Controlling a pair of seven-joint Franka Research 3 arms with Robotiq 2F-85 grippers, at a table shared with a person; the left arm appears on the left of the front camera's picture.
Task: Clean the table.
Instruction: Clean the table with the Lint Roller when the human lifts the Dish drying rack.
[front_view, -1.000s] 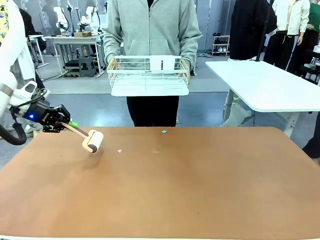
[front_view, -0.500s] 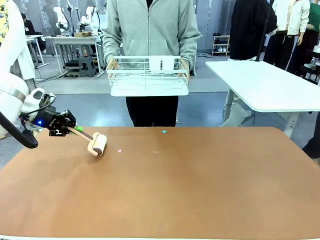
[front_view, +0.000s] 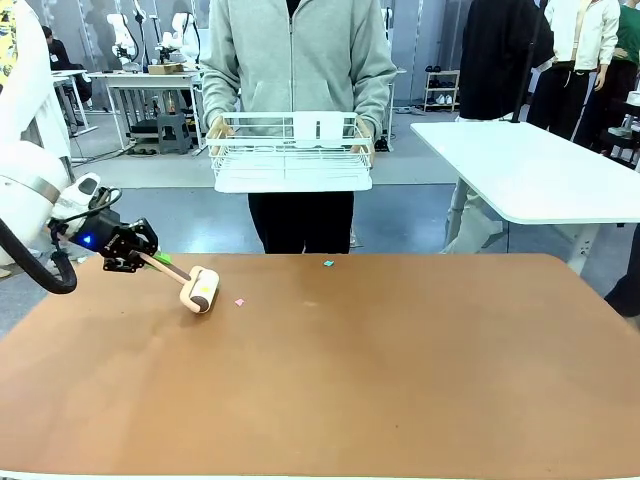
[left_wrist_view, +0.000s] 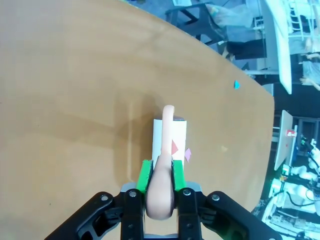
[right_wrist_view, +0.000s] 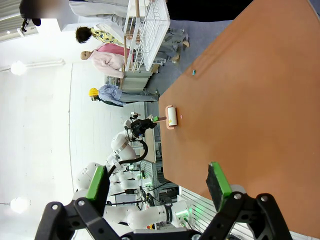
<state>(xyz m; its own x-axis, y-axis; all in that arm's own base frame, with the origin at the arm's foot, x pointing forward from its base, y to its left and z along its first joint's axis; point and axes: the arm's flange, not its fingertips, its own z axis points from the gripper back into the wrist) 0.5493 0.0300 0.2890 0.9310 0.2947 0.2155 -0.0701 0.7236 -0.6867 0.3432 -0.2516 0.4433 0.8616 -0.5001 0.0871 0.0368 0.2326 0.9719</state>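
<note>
I have my left tool (front_view: 152, 261) clamped on the handle of a lint roller (front_view: 199, 290) near the far left corner of the surface (front_view: 400, 380), whose long axis runs left to right, drum just beside a pink scrap (front_view: 239, 301), right tool (right_wrist_view: 157, 182) spread wide

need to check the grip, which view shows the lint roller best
The left wrist view: the lint roller sits close and centred, its handle clamped between the left gripper's green pads, its drum on the table. The front view shows it whole but small. The right wrist view shows it tiny, far across the table.
</note>
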